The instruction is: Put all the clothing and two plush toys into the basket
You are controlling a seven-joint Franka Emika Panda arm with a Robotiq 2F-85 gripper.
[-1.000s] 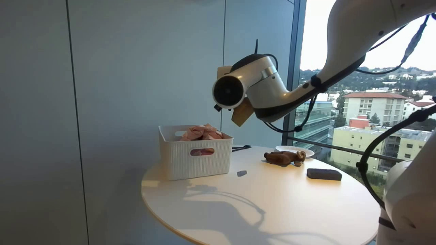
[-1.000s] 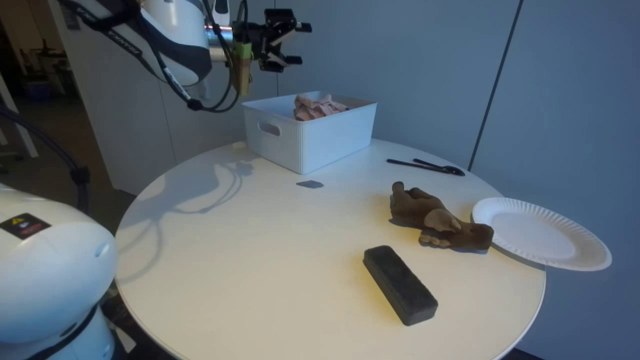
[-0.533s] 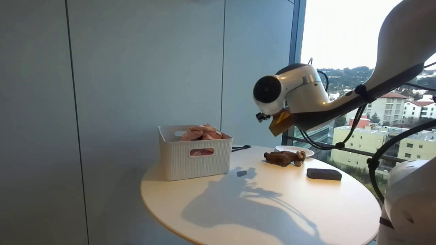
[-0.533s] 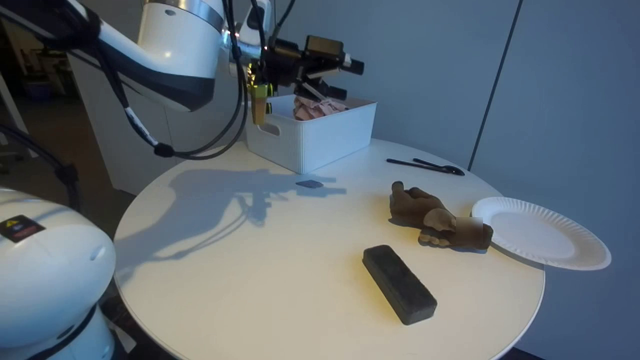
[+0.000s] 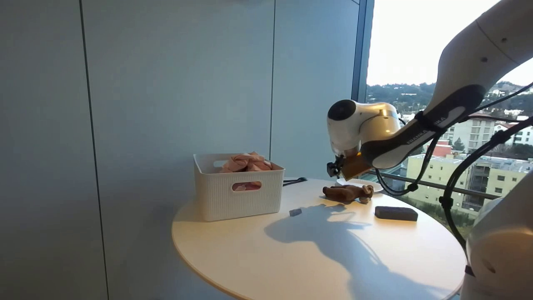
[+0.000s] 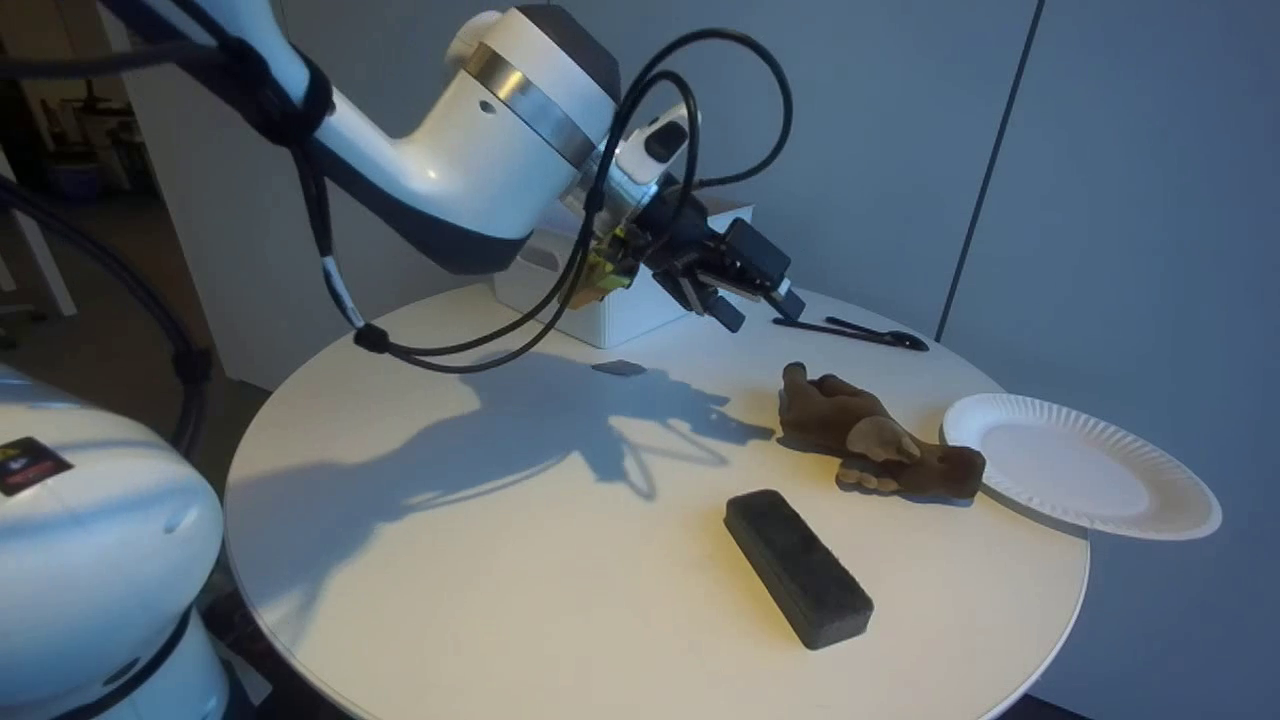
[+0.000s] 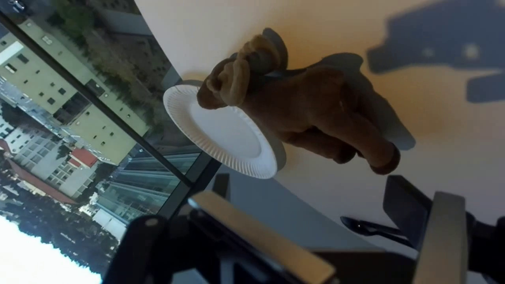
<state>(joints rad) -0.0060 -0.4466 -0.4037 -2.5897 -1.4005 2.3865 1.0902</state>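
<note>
A brown plush toy [image 5: 347,193] lies on its side on the round table in both exterior views [image 6: 850,420]; it fills the upper middle of the wrist view [image 7: 307,104]. A white basket [image 5: 241,204] stands at the table's far side, partly behind the arm in an exterior view [image 6: 645,312]. Crumpled pink clothing [image 5: 247,162] shows above its rim, with reddish material through the handle hole. A second plush toy is not visible. My gripper [image 6: 758,310] is open and empty, tilted downward above the table, between basket and toy. In the wrist view its fingers [image 7: 313,197] are wide apart.
A white paper plate [image 6: 1070,465] touches or nearly touches the toy's head and overhangs the table edge. A dark grey block [image 6: 797,570] lies nearer. Black utensils [image 6: 860,335] lie behind the toy. A small grey patch [image 6: 620,368] is near the basket. A window stands beyond the table.
My gripper has moved away from above the basket toward the brown toy, coming lower and tilting from roughly level to pointing downward. It stays open. The toy, basket and clothing have not moved.
</note>
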